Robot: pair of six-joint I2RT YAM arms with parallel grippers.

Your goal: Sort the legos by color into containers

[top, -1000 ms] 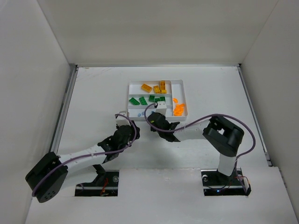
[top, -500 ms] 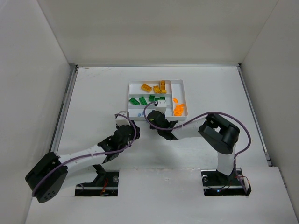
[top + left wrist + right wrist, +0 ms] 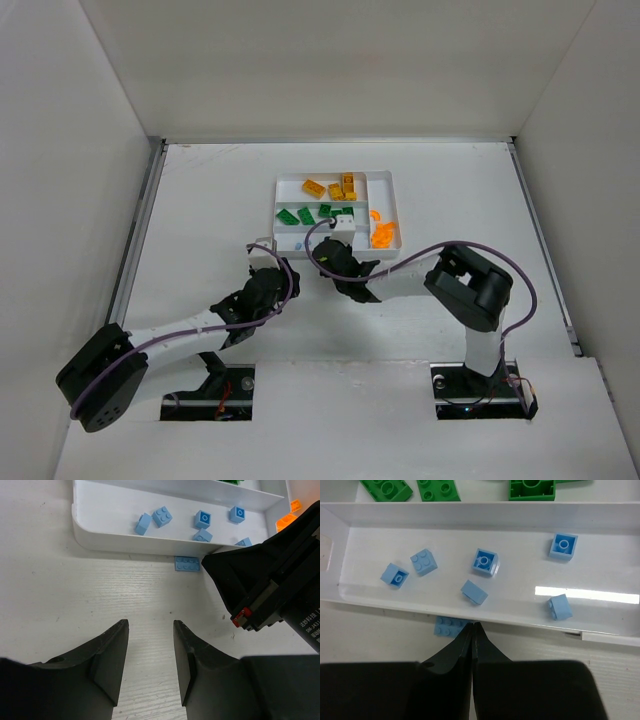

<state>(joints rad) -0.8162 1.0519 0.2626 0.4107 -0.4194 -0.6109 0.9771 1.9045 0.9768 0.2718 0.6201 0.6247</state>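
The white tray [image 3: 388,181] holds yellow legos [image 3: 335,187] in the far slot, green legos [image 3: 315,212] in the middle slot, orange legos [image 3: 383,233] in the narrow right slot and several light blue legos [image 3: 485,562] in the near slot. One flat light blue brick [image 3: 448,626] lies on the table against the tray's near wall; it also shows in the left wrist view [image 3: 187,563]. My right gripper [image 3: 472,625] is shut and empty, its tips at the brick's right edge. My left gripper [image 3: 150,624] is open and empty, a little short of the brick.
The tray's near wall [image 3: 125,536] stands just behind the loose brick. My right gripper's black body [image 3: 270,585] sits close on the right of my left gripper. White walls enclose the table on three sides.
My right arm's elbow has swung a little to the left while its gripper has stayed by the tray's near wall. The left arm has barely moved.
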